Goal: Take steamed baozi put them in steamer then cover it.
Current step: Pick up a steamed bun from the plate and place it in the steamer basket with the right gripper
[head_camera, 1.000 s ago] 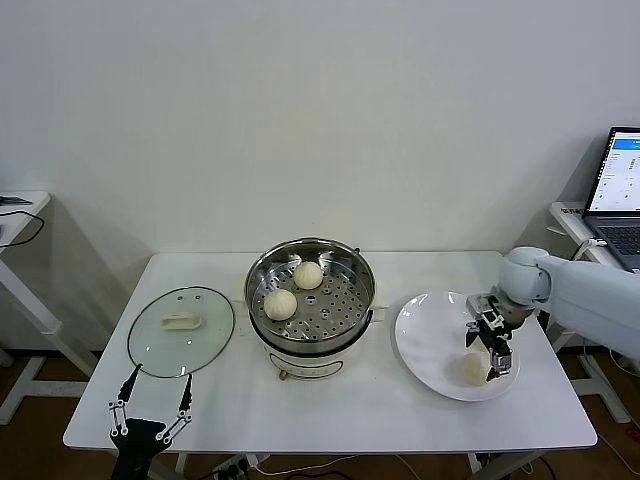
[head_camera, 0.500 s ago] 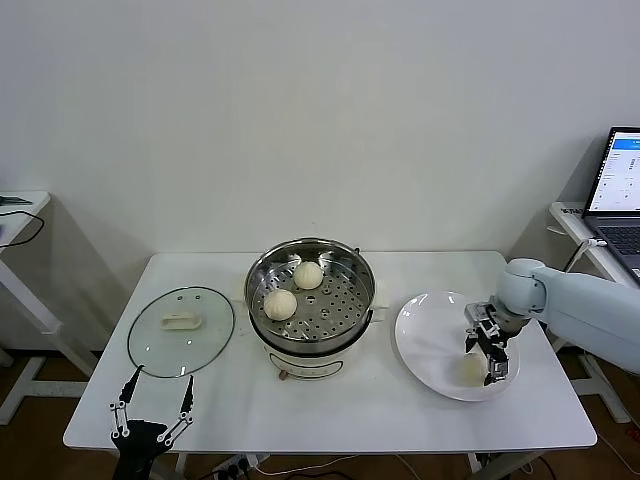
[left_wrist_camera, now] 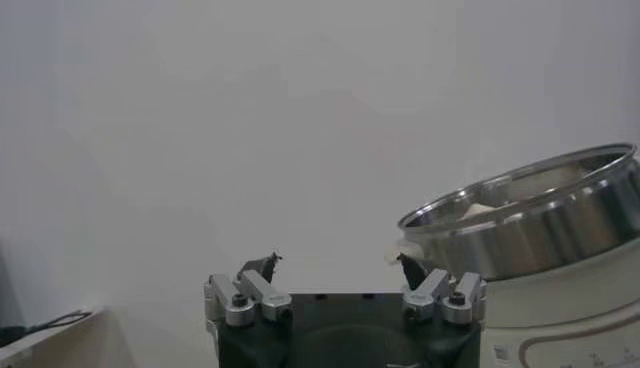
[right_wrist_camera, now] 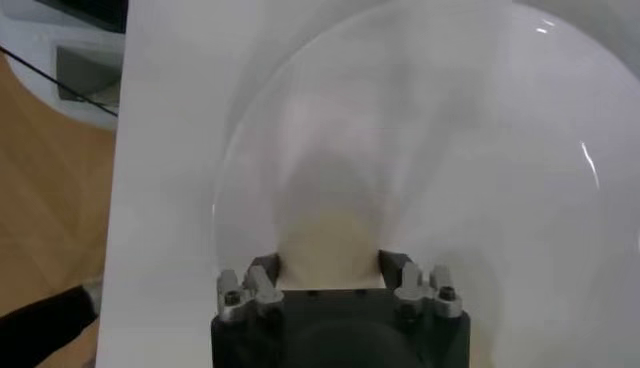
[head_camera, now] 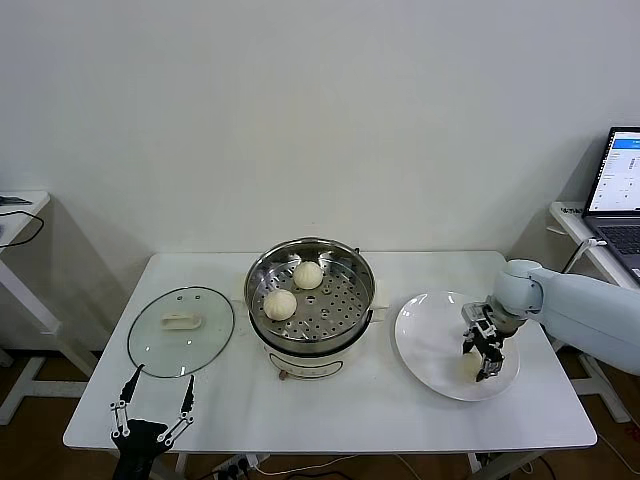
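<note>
The steel steamer (head_camera: 340,262) stands mid-table on its white pot base, with two baozi inside, one (head_camera: 307,274) at the back and one (head_camera: 280,303) at the front left. A third baozi (head_camera: 469,368) lies on the white plate (head_camera: 430,340). My right gripper (head_camera: 483,357) is down on the plate, open, with a finger on each side of that baozi, which fills the gap in the right wrist view (right_wrist_camera: 325,235). The glass cover (head_camera: 181,330) lies flat at the table's left. My left gripper (head_camera: 152,408) is parked open above the table's front left part. It also shows in the left wrist view (left_wrist_camera: 337,262), beside the steamer (left_wrist_camera: 540,215).
A laptop (head_camera: 620,185) sits on a side table at far right, close to the right arm. Another side table (head_camera: 20,215) stands at far left. The table's front edge (head_camera: 330,440) runs just below the plate and pot.
My right gripper has moved down and a little left onto the plate, so its fingers now straddle the baozi. The left arm, steamer and cover have not moved.
</note>
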Available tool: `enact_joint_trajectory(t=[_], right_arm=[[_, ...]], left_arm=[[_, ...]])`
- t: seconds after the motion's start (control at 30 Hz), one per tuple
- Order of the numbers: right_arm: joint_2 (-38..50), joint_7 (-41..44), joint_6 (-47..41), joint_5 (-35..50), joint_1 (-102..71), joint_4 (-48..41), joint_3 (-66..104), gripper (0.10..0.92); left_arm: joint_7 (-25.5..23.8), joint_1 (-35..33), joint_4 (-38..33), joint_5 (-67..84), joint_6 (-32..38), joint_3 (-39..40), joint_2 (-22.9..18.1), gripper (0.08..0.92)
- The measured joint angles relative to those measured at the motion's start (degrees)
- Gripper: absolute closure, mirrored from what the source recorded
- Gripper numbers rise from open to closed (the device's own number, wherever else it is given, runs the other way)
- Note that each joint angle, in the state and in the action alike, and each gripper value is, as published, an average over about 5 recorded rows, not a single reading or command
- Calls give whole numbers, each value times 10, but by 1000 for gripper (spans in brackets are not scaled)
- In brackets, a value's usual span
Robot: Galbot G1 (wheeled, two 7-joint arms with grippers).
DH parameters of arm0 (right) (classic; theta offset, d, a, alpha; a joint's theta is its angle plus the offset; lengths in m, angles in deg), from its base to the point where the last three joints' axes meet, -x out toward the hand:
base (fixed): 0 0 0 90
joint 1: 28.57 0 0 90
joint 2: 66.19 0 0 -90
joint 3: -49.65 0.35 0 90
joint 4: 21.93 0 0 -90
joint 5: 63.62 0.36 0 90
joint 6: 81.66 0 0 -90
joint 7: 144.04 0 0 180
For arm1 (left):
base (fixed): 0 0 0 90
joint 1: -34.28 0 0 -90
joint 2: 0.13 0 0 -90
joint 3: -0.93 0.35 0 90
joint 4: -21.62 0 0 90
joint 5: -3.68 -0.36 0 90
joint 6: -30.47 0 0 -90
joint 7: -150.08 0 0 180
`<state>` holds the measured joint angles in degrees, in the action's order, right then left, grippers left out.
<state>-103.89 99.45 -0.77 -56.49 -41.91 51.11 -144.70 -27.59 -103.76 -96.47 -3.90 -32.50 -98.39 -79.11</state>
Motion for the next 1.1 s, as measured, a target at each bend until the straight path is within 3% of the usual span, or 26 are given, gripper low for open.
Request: enact_joint_trajectory(t=[0.23,0.6,1.1], right_arm=[[-25,26,43,12,95,27,-11,357],[-123,41,187,7,228,53,-6,356],[-243,15,378,-89,244,112,2,363]], left_arm=[[0,2,-2,1,-1,5,6,177],[-1,0,-7,2,-3,6,10,177],[-1,-1,-6,3,-2,3,10,177]])
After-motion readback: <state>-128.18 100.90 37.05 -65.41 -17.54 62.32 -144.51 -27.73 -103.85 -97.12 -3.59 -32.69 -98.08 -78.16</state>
